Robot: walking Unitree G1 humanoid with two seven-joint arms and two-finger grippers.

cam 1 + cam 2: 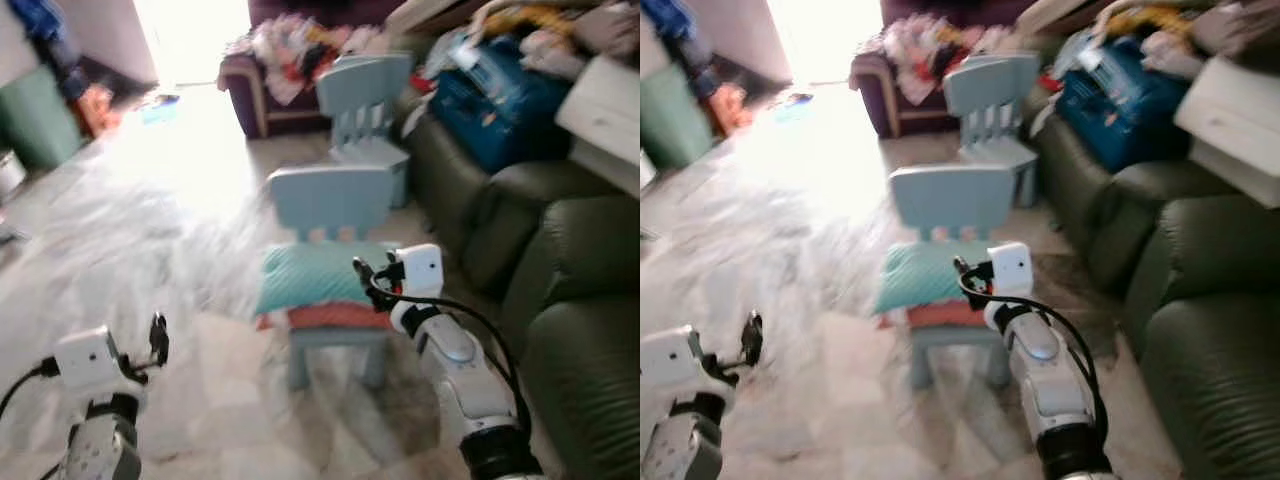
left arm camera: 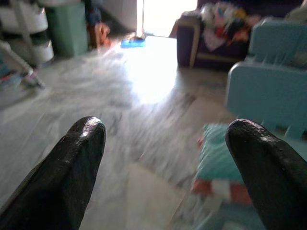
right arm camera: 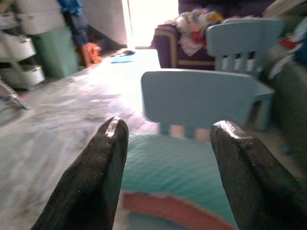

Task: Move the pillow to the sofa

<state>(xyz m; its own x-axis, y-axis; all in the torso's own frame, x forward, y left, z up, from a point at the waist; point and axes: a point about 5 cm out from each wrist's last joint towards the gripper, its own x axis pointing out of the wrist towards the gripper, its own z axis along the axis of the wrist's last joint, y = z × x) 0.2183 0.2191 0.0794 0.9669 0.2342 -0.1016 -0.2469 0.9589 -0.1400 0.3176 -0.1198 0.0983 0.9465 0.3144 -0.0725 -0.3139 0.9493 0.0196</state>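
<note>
To my right runs a dark green padded sofa, its far end heaped with a blue bag and clutter. In front of me, on pale marbled floor tiles, stands a small light-blue plastic child's chair. On its seat lies the teal fabric pillow, on top of a flat red cushion; it overhangs the seat's left edge. So I judge the task barely begun: the pillow is not yet picked up, and the carry to the sofa remains. My right pincer hovers at the pillow's right edge, its fingers spread wide and holding nothing. My left pincer hangs low, well apart, also wide and empty.
</note>
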